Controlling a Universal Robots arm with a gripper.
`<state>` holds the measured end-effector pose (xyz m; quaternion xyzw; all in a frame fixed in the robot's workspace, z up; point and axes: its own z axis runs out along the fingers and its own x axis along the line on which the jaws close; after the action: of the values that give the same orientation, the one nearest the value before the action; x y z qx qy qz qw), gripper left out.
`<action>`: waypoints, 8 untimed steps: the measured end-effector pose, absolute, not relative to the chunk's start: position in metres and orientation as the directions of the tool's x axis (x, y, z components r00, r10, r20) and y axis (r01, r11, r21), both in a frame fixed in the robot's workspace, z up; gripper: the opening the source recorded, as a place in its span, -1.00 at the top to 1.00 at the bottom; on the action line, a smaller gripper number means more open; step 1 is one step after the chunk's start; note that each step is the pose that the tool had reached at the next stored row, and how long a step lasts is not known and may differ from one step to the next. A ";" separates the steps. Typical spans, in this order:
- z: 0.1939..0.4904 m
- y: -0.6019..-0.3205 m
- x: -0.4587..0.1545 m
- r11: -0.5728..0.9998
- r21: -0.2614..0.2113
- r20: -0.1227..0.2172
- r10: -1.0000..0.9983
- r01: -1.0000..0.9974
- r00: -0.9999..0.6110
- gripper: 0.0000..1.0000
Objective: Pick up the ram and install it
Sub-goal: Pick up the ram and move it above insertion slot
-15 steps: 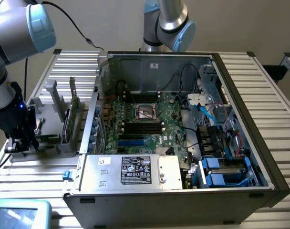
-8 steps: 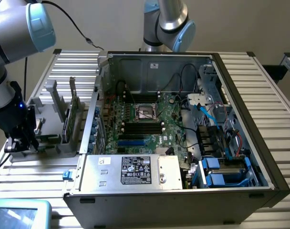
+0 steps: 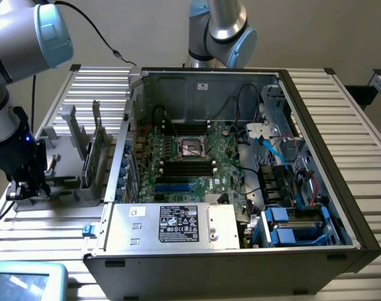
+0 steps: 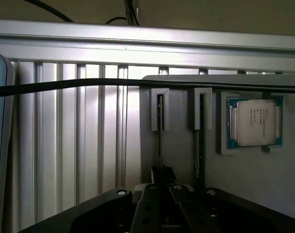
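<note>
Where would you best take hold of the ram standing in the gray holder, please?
Along its free top edge, from straight above, pinching the two flat faces: the ram stands thin and upright on edge in the gray holder, whose slot covers its end.

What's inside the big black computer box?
Inside the open black computer case: a green motherboard with a square silver processor socket, black memory slots, blue drive bays. The grey metal power-supply box hides what's under it.

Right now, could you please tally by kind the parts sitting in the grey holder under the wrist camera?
Thin boards on edge in slots: 2
Silver processor chip: 1
Total: 3
</note>
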<state>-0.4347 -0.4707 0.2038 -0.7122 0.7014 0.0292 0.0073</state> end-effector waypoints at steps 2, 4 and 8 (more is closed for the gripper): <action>0.204 -0.471 -0.435 -0.016 0.031 -0.052 -0.999 -0.999 0.014 0.79; 0.204 -0.471 -0.435 -0.016 0.031 -0.052 -0.999 -0.999 0.014 0.79; 0.204 -0.471 -0.435 -0.016 0.031 -0.052 -0.999 -0.999 0.014 0.79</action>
<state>-0.4347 -0.4707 0.2037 -0.7122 0.7014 0.0292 0.0073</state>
